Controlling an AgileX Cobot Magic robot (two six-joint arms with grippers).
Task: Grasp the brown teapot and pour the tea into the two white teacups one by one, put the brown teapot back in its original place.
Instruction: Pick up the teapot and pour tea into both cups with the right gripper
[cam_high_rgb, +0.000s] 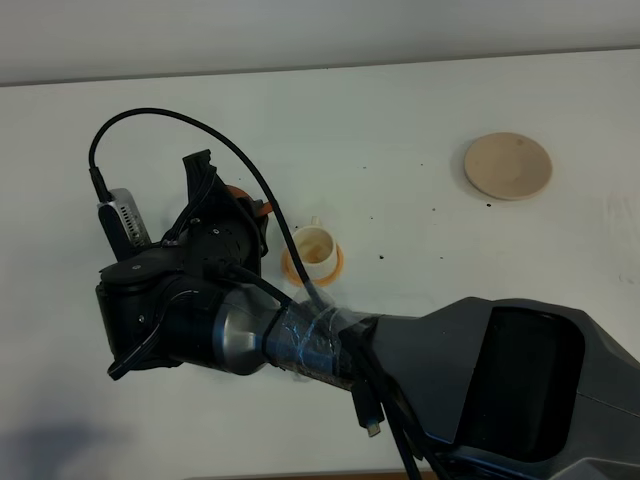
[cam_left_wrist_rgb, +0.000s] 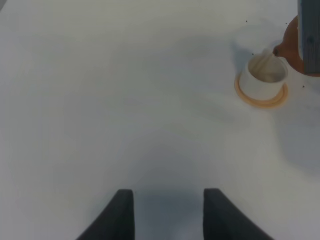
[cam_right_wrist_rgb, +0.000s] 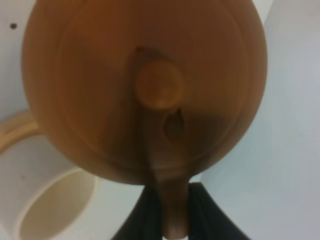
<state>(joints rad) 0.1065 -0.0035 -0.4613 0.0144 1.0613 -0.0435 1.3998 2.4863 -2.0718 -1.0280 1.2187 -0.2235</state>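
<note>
Left fingers (cam_left_wrist_rgb: 122, 215): spread apart, empty, above the white surface (cam_left_wrist_rgb: 100, 75).
Right fingers (cam_right_wrist_rgb: 207, 220): clamped on the loop handle of the squat, smooth reddish-brown clay teapot (cam_right_wrist_rgb: 145, 85), its spout over a small white cylindrical teacup (cam_left_wrist_rgb: 262, 77) on an orange round coaster (cam_left_wrist_rgb: 262, 101).
Progress: pouring seems underway; the teapot's return is left.
Pale beige round flat saucer (cam_high_rgb: 508, 165): bare, 3 o'clock of the teapot.

No readable text, label, brand, number or sign in any view: none on brown teapot (cam_right_wrist_rgb: 145, 90), teacup (cam_high_rgb: 313, 247), saucer (cam_high_rgb: 508, 165), bench (cam_high_rgb: 400, 120).
</note>
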